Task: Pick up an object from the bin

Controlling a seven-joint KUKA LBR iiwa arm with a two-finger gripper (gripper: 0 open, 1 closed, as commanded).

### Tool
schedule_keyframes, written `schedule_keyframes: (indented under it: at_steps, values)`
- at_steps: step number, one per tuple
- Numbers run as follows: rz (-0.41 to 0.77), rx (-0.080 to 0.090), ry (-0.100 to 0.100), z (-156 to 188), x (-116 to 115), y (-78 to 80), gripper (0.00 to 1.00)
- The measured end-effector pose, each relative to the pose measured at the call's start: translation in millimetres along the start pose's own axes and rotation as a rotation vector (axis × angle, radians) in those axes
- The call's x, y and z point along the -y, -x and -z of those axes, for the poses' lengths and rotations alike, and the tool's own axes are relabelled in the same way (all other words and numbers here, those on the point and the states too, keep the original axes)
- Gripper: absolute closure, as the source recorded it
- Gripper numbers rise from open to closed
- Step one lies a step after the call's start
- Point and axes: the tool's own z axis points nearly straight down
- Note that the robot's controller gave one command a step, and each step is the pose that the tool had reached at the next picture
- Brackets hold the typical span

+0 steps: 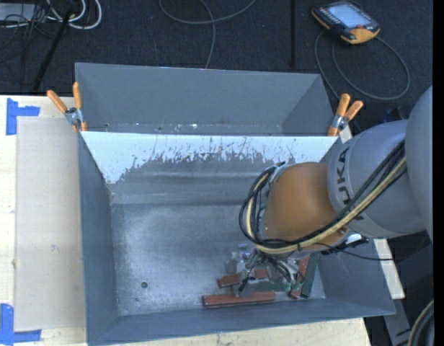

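REMOTE PICK, IN PROGRESS: My arm's gripper [245, 269] sits low over the floor of the grey metal bin [157, 222], with the orange cover [298, 200] on its wrist above it, in the middle of a small cluster of loose pieces. A short reddish-brown flat piece [228, 282] lies just beside the jaws, on the side away from the arm. A long reddish-brown bar [238, 299] lies flat just past them, toward the bin's near wall. A small green-edged piece [297, 289] lies on the arm's side of the jaws, partly under the cables. The wrist and cables crowd the tip, so I cannot tell whether the jaws stand wide, narrow or closed on anything. I judge the descent done and the pick itself not yet shown: every piece appears to rest on the floor. Securing one piece and lifting it clear of the bin remain.
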Motion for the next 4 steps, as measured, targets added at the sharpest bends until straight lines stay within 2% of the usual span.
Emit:
schedule_keyframes:
  at_steps: [1, 2, 3, 4]
  values:
    - [-0.001, -0.006, 0.0, 53, 11, 1.7, 1.0]
    - [-0.002, 0.0, -0.001, 67, 13, 2.4, 1.0]
    - [0.104, 0.002, -0.001, 64, -12, 0.4, 1.0]
    - [0.181, -0.005, 0.001, 62, -18, -0.9, 1.0]
